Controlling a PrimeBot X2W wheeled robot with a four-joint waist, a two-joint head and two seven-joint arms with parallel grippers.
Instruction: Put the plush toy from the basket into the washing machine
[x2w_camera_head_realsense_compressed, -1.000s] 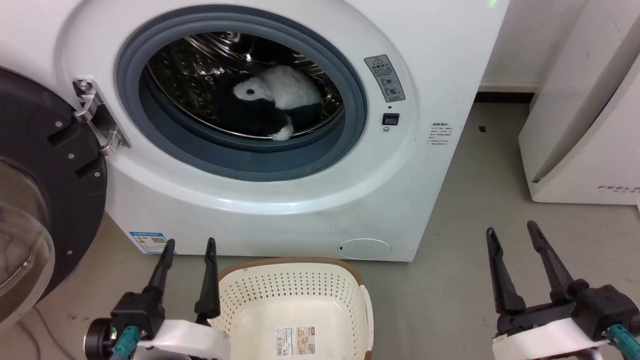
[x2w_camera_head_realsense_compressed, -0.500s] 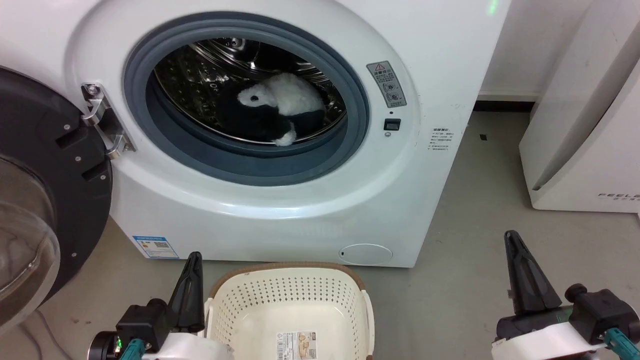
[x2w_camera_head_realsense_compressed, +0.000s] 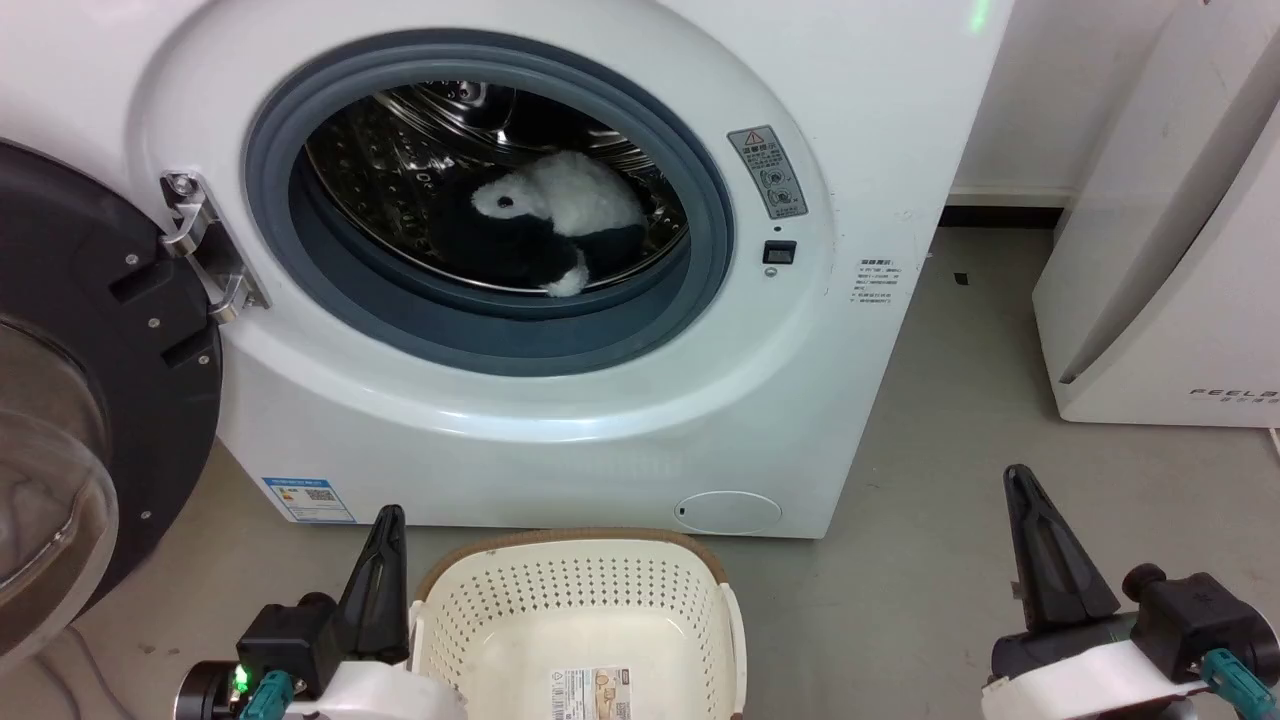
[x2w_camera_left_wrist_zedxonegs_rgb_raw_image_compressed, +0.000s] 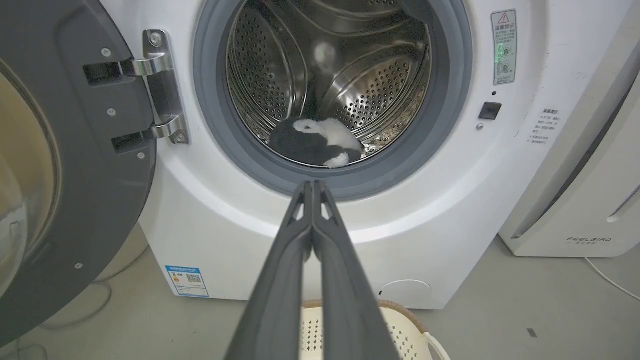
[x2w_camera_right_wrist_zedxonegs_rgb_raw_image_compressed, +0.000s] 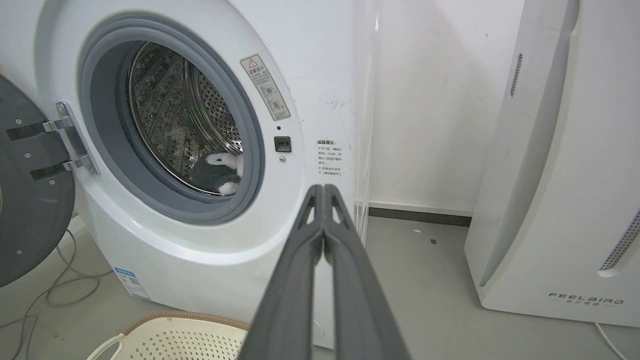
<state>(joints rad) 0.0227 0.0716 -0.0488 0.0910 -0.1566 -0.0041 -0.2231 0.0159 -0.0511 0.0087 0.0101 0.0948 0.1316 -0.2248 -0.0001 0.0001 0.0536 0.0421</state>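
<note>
The black-and-white plush toy (x2w_camera_head_realsense_compressed: 555, 225) lies on the bottom of the steel drum inside the white washing machine (x2w_camera_head_realsense_compressed: 620, 420), whose black-framed door (x2w_camera_head_realsense_compressed: 90, 400) hangs open at the left. The toy (x2w_camera_left_wrist_zedxonegs_rgb_raw_image_compressed: 317, 142) (x2w_camera_right_wrist_zedxonegs_rgb_raw_image_compressed: 220, 172) shows in both wrist views too. The cream basket (x2w_camera_head_realsense_compressed: 575, 615) stands on the floor in front of the washer, holding nothing but its paper label. My left gripper (x2w_camera_head_realsense_compressed: 385, 525) is shut beside the basket's left rim, with nothing in it. My right gripper (x2w_camera_head_realsense_compressed: 1022, 482) is shut and holds nothing, low at the right over the floor.
A white slanted appliance lettered FEELBIRD (x2w_camera_head_realsense_compressed: 1180, 250) stands at the right, with a strip of grey floor (x2w_camera_head_realsense_compressed: 960, 420) between it and the washer. The open door (x2w_camera_left_wrist_zedxonegs_rgb_raw_image_compressed: 60, 165) takes up the space to the washer's left. A cable (x2w_camera_right_wrist_zedxonegs_rgb_raw_image_compressed: 60, 290) lies on the floor there.
Both grippers have gone from open to shut. The camera has shifted slightly. The toy stays in the drum.
</note>
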